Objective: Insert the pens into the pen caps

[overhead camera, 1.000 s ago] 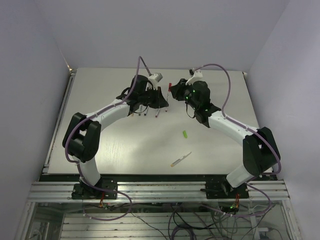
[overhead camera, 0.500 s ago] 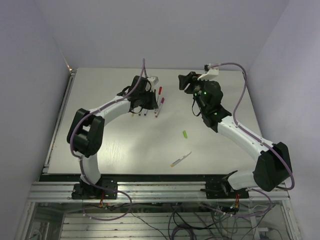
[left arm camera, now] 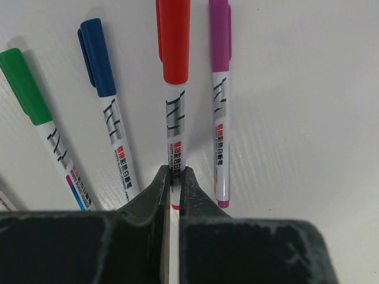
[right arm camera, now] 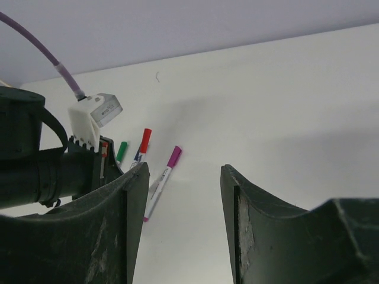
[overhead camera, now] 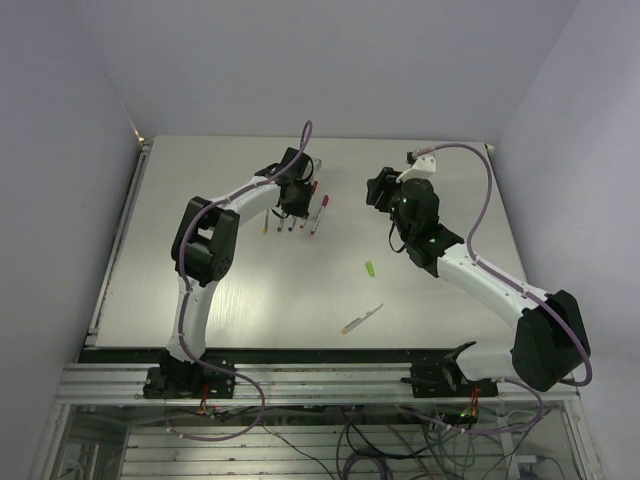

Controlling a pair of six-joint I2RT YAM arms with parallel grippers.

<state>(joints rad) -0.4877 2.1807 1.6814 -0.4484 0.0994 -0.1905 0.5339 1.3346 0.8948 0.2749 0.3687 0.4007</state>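
Observation:
My left gripper [left arm camera: 173,177] is shut on the barrel of a pen with a red cap [left arm camera: 173,35] fitted on it. That pen sits in a row with capped purple [left arm camera: 220,118], blue [left arm camera: 109,118] and green [left arm camera: 35,112] pens. From above, the left gripper [overhead camera: 297,207] is low over this row at the back of the table. My right gripper [overhead camera: 378,190] hovers to the right of it, open, with nothing between its fingers [right arm camera: 135,195]. A loose light green cap [overhead camera: 370,268] and an uncapped pen [overhead camera: 361,319] lie nearer the front.
The white table [overhead camera: 165,273] is walled on the left, back and right. The left arm's wrist camera and cable [right arm camera: 89,115] stand beside the row of pens, close to my right gripper's left finger.
The right gripper let go of the red cap, opened and drew back to the right. The left gripper carried the capped red pen down into the row of pens.

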